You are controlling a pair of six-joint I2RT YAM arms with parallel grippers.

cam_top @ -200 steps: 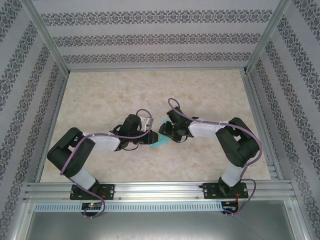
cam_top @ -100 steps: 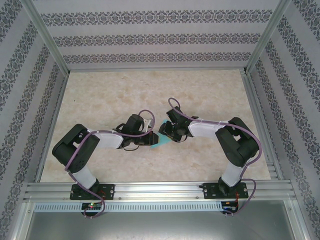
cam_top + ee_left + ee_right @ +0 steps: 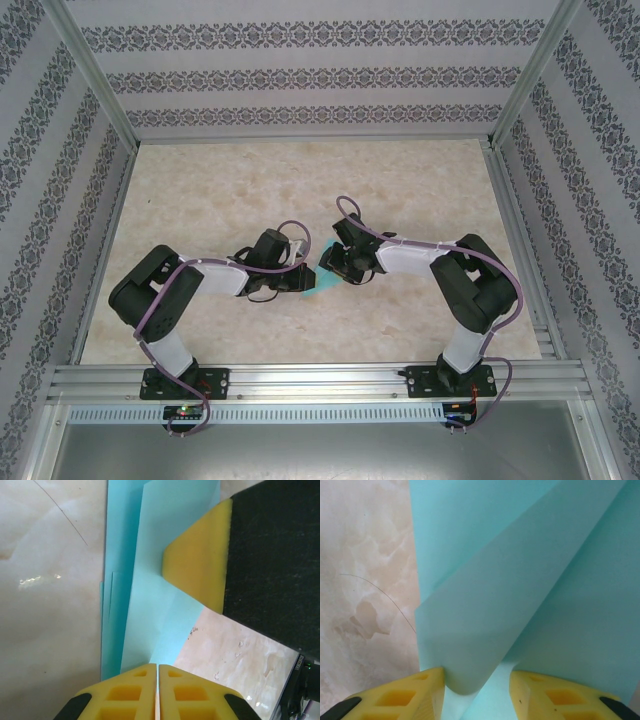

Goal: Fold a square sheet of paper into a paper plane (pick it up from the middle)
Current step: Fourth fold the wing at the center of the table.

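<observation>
The left claw is pressed shut, nipping the near edge of the folded blue sheet of paper, which lies mid-surface. The right claw stands partly apart, with a raised flap of the paper curling between its fingers.

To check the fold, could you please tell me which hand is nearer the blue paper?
Left: the left hand is shut on the blue paper at its end. The right hand stands open astride a raised flap of it.
</observation>
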